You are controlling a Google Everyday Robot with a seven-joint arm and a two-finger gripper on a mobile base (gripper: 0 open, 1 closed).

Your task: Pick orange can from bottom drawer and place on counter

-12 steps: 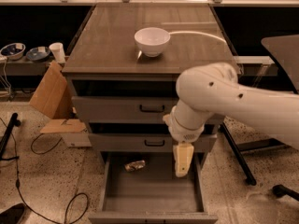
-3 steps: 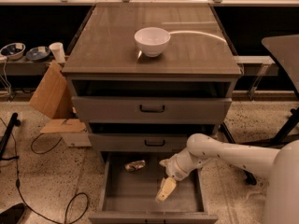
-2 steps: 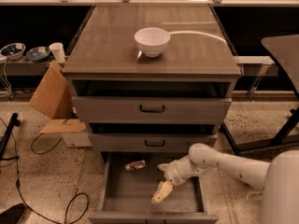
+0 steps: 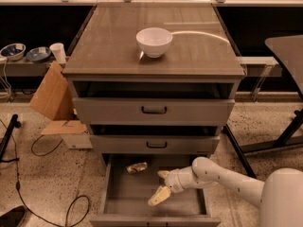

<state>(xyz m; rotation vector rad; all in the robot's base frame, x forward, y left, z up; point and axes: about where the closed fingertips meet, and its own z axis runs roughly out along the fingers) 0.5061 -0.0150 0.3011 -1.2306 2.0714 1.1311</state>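
Note:
The orange can (image 4: 137, 167) lies on its side at the back left of the open bottom drawer (image 4: 124, 200), on the bare grey floor. My gripper (image 4: 161, 186) is down inside the drawer, just right of the can and a little nearer the front, not touching it. Its pale fingers (image 4: 158, 196) are spread apart and hold nothing. The white arm reaches in from the lower right. The counter (image 4: 109, 41) is the glossy grey-brown top of the cabinet above.
A white bowl (image 4: 154, 41) stands on the counter. Two closed-looking drawer fronts with black handles (image 4: 154, 110) overhang the bottom drawer. Cardboard (image 4: 49, 96) and cables (image 4: 42, 148) lie on the floor at left. A dark table leg (image 4: 289, 131) stands at right.
The arm has dropped from in front of the cabinet into the bottom drawer. In the last second the gripper has slid left toward the can and its fingers have stayed spread.

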